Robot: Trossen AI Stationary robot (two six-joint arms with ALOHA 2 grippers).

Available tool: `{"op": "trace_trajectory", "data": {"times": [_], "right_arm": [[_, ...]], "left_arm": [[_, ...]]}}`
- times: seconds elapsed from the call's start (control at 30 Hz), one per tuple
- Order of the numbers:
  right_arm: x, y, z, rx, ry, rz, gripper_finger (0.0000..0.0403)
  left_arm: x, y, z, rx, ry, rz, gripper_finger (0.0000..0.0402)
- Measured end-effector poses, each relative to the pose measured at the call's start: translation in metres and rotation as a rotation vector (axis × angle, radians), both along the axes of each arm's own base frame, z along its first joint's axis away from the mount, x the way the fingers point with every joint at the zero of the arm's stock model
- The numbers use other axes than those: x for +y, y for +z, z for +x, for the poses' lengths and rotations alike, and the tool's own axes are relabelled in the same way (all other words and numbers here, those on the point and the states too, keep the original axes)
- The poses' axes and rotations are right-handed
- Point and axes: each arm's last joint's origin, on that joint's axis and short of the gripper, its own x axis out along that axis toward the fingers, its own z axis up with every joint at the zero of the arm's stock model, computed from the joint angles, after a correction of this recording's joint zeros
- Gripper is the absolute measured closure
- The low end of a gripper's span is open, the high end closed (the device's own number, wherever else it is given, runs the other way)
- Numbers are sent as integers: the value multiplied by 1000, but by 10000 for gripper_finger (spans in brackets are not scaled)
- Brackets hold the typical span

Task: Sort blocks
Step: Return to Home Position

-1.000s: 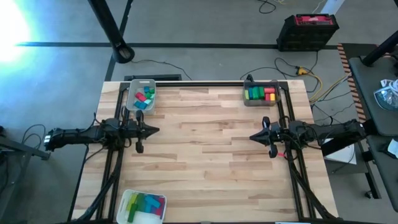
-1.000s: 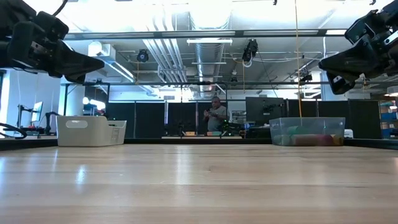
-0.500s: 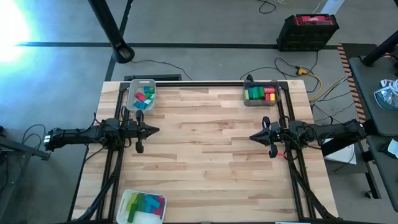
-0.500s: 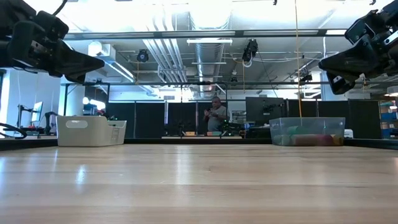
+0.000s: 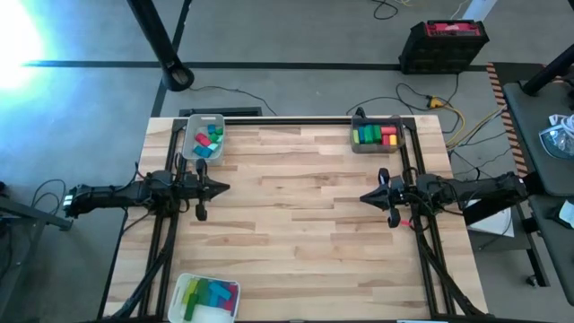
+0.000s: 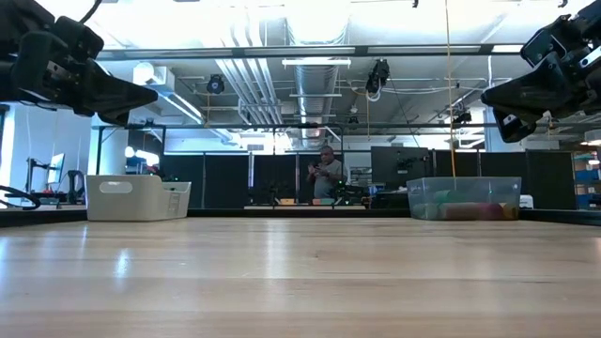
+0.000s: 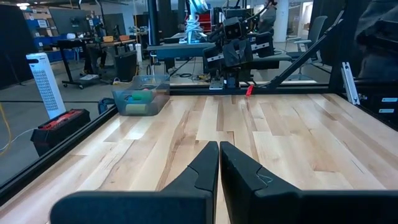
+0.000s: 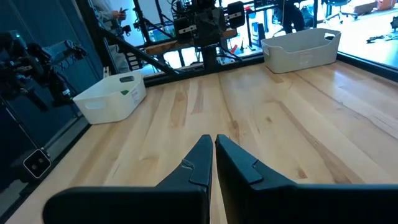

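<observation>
From above, the wooden table (image 5: 296,233) carries three trays. A pale tray (image 5: 188,135) at the table's far-left corner holds teal, red and green blocks (image 5: 208,140). A clear tray (image 5: 377,148) at the table's far-right corner holds a row of green, red and yellow ones. A white bin (image 5: 236,296) at the table's near-left corner holds longer bars, green, yellow and blue among them. The left gripper (image 5: 224,187) hovers over the table's left side and the right gripper (image 5: 363,196) over its right side, tips facing each other and well apart.

From table-top height, both grippers hang high above the table. The pale and clear trays stand at the table's far edge, and a person (image 6: 326,174) stands in the room beyond the table.

In the left wrist view, the left gripper's fingers (image 7: 202,168) lie pressed together above the table, holding nothing.

In the right wrist view, the right gripper's fingers (image 8: 196,162) are likewise drawn narrow and hold nothing.
</observation>
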Motion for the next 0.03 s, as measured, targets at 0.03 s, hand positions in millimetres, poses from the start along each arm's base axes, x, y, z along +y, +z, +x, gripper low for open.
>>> {"op": "trace_trajectory", "data": {"times": [0.03], "right_arm": [[0,0,0,0,0,0,390]], "left_arm": [[0,0,0,0,0,0,402]]}}
